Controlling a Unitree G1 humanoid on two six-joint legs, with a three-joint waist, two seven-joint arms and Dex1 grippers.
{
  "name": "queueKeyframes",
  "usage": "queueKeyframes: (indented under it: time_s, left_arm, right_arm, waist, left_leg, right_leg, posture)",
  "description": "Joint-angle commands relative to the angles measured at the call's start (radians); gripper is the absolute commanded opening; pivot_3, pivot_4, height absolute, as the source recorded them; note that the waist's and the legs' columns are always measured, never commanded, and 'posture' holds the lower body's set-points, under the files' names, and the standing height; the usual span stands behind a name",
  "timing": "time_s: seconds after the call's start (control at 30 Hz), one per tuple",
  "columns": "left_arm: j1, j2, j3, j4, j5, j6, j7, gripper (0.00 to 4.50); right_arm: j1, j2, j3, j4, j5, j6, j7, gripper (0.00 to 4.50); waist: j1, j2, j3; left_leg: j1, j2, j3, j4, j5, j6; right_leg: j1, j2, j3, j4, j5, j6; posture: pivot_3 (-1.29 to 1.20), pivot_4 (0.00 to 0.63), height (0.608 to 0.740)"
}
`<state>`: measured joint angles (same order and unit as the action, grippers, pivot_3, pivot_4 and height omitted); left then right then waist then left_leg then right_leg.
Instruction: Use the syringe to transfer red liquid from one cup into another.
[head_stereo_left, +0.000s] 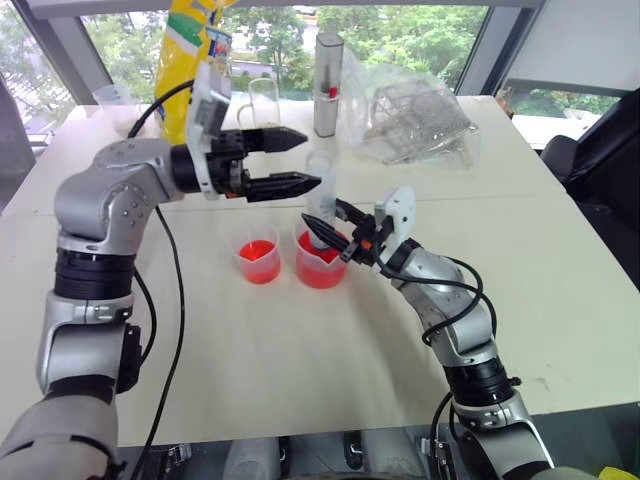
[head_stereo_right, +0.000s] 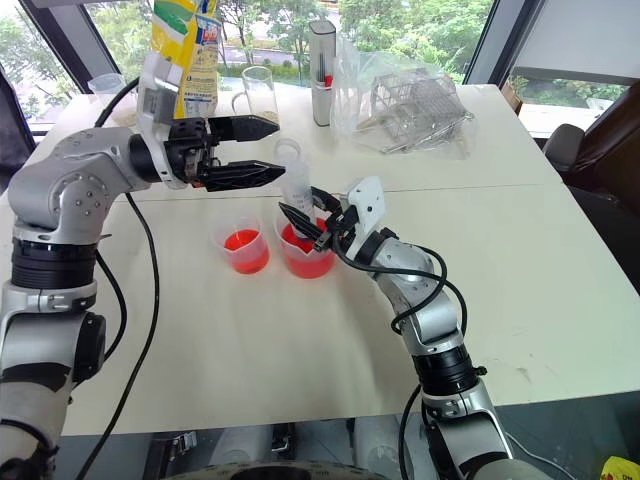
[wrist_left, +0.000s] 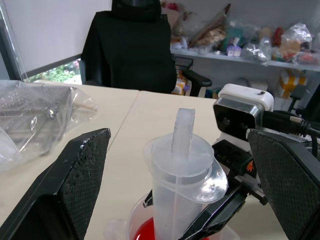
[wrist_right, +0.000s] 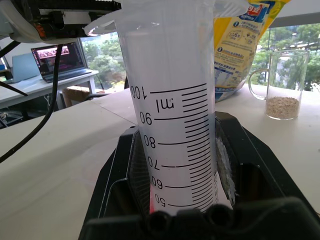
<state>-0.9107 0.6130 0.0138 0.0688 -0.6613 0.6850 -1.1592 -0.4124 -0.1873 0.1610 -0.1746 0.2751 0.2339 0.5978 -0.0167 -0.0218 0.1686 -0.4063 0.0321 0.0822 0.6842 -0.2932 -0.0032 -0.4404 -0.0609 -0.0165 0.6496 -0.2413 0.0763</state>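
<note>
The syringe (head_stereo_left: 322, 198) stands upright with its lower end inside the larger spouted cup (head_stereo_left: 320, 262), which holds red liquid (head_stereo_left: 318, 272). My right gripper (head_stereo_left: 338, 236) is shut on the syringe barrel (wrist_right: 175, 115), just above the cup's rim. The smaller cup (head_stereo_left: 259, 254), also holding red liquid, stands just left of the larger one. My left gripper (head_stereo_left: 308, 160) points level toward the right and is open. Its fingers (wrist_left: 75, 185) stand on either side of the plunger top (wrist_left: 182, 131) without touching it.
Along the far side of the table stand a yellow bag (head_stereo_left: 190, 55), a glass mug (wrist_right: 285, 82) with grains in it, a tall grey container (head_stereo_left: 328, 85) and a plastic bag holding a wire rack (head_stereo_left: 410, 120). A black chair (head_stereo_left: 600, 170) sits at the right.
</note>
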Motion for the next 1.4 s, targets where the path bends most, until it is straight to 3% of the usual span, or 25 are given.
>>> queueKeyframes:
  time_s: [0.03,0.23,0.27,0.9,1.4]
  left_arm:
    - [-0.018,-0.001,-0.004,-0.015,0.009,-0.013,-0.016,3.12]
    - [-0.006,-0.012,-0.017,-0.028,0.016,-0.007,-0.026,0.2]
    - [-0.002,-0.013,-0.02,-0.031,0.018,-0.007,-0.026,0.08]
    - [-0.108,-0.032,0.047,0.011,0.004,-0.015,0.008,0.08]
    - [-0.147,-0.025,0.064,0.043,0.009,-0.029,0.015,0.08]
  right_arm:
    - [-0.001,-0.003,0.013,-0.025,-0.005,-0.003,0.005,1.43]
    - [-0.005,-0.008,0.012,-0.032,-0.003,0.002,0.01,1.43]
    - [-0.006,-0.009,0.012,-0.035,-0.002,0.004,0.01,1.43]
    - [0.002,-0.066,0.026,-0.049,0.056,0.109,0.081,1.43]
    - [0.037,-0.076,0.045,0.015,0.041,0.077,0.094,1.43]
  waist:
    - [0.0,0.0,0.0]
    - [0.0,0.0,0.0]
    - [0.0,0.0,0.0]
    - [0.002,0.0,0.0]
    - [0.002,0.0,0.0]
  left_leg:
    - [0.0,0.0,0.0,0.0,0.0,0.0]
    - [0.0,0.0,0.0,0.0,0.0,0.0]
    - [0.0,0.0,0.0,0.0,0.0,0.0]
    - [0.0,0.0,0.0,0.0,0.0,0.0]
    - [0.0,0.0,0.0,0.0,0.0,0.0]
  right_leg:
    - [0.0,0.0,0.0,0.0,0.0,0.0]
    - [0.0,0.0,0.0,0.0,0.0,0.0]
    - [0.0,0.0,0.0,0.0,0.0,0.0]
    - [0.0,0.0,0.0,0.0,0.0,0.0]
    - [0.0,0.0,0.0,0.0,0.0,0.0]
  posture:
    - [0.0,0.15,0.74]
    - [0.0,0.15,0.74]
    - [0.0,0.15,0.74]
    - [0.0,0.15,0.74]
    - [0.0,0.15,0.74]
